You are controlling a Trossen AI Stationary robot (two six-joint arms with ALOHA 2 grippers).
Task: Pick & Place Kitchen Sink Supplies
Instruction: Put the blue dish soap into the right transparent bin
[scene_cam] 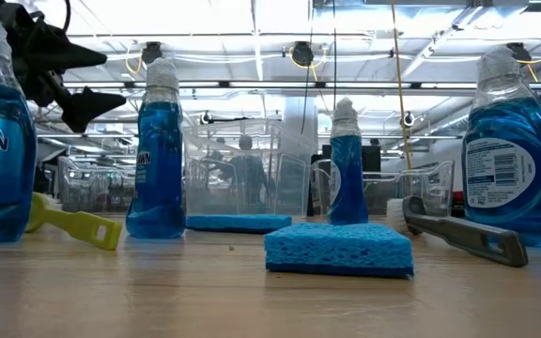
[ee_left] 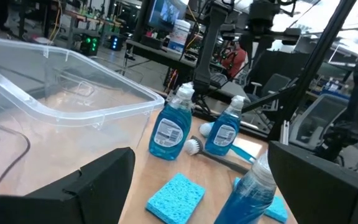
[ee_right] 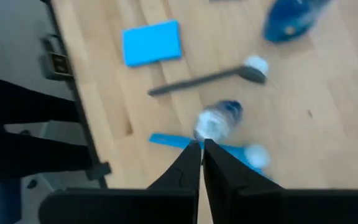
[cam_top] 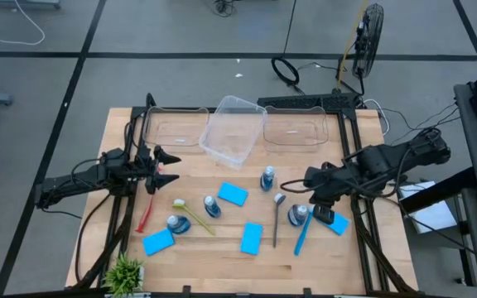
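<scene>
My right gripper [ee_right: 201,155] hangs pinched closed and empty above a blue bottle [cam_top: 301,215], crowded by the blue brush [cam_top: 302,234], grey brush [cam_top: 277,217] and a sponge [cam_top: 336,222]. My left gripper [cam_top: 162,165] waits wide open, empty, near the tilted clear bin [cam_top: 233,130].

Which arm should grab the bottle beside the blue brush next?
Probably right. The right gripper hangs just above that bottle, fingers shut, and its wrist view looks straight down on the cap. The left gripper is open but sits at the table's far left, near the red brush.
</scene>
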